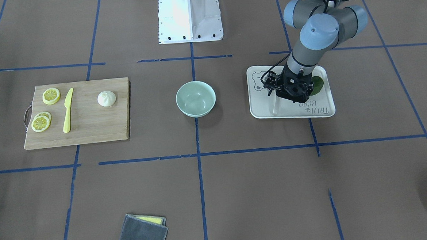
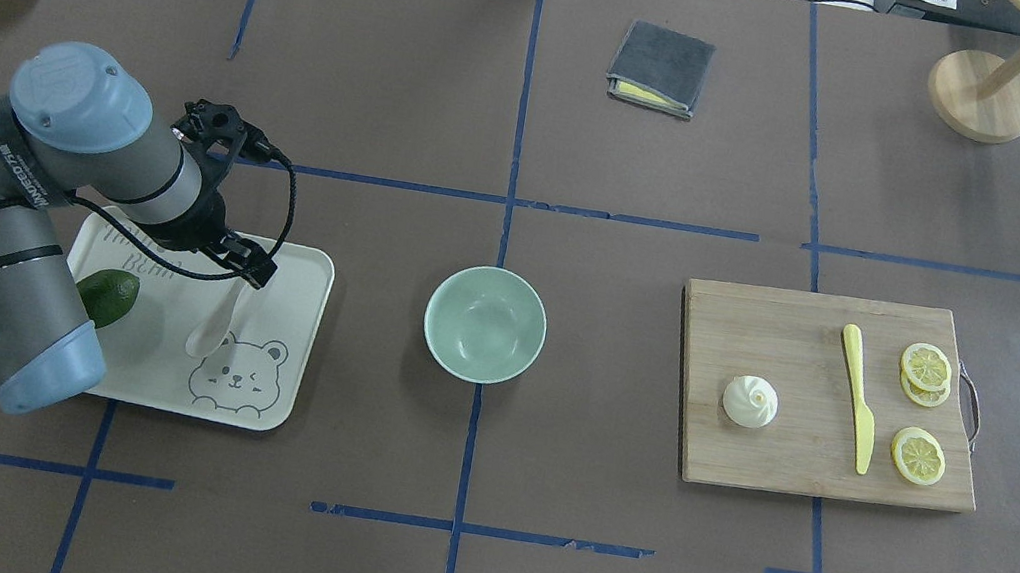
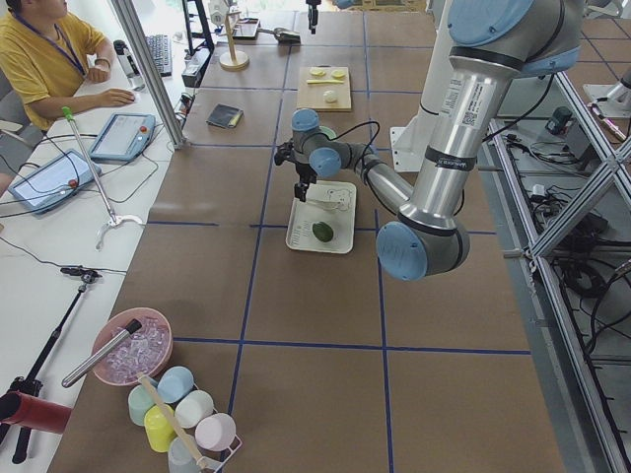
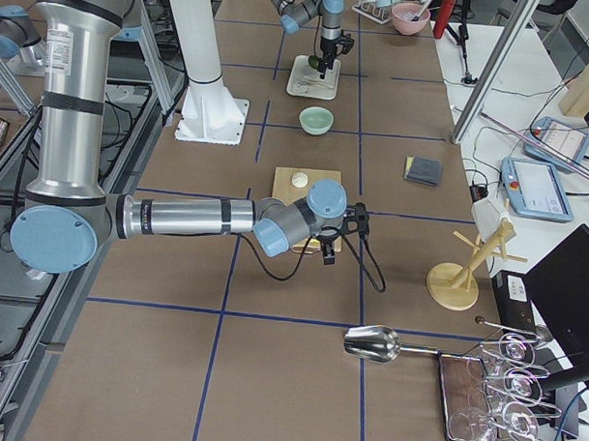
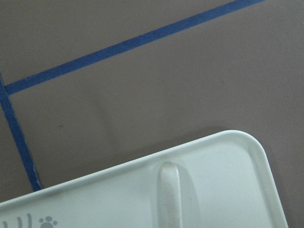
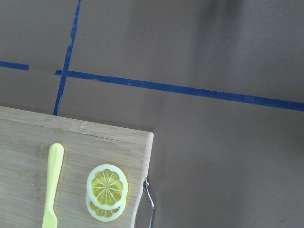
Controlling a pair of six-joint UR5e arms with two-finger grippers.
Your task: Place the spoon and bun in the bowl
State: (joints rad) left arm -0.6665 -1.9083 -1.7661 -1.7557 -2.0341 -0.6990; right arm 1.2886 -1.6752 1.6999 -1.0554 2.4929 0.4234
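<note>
Brown paper crossed with blue tape covers the table (image 2: 692, 152). Seen from overhead, the spoon (image 2: 213, 328) lies on a white bear-print tray (image 2: 272, 393) at 9 o'clock from the bowl (image 2: 442, 337), its scoop toward 6 o'clock. Its handle runs up to the left end effector (image 2: 249, 273); I cannot tell whether the fingers are apart or together. The bun (image 2: 750, 401) sits upright on a wooden cutting board (image 2: 778, 458) at 3 o'clock from the bowl, which stands mid-table. A yellow knife (image 2: 857, 399) and lemon slices (image 2: 917, 456) lie beyond the bun at 3 o'clock. A green fruit (image 2: 109, 295) lies on the tray. The right end effector (image 4: 329, 251) hangs near the board's outer end; I cannot tell its grip.
</note>
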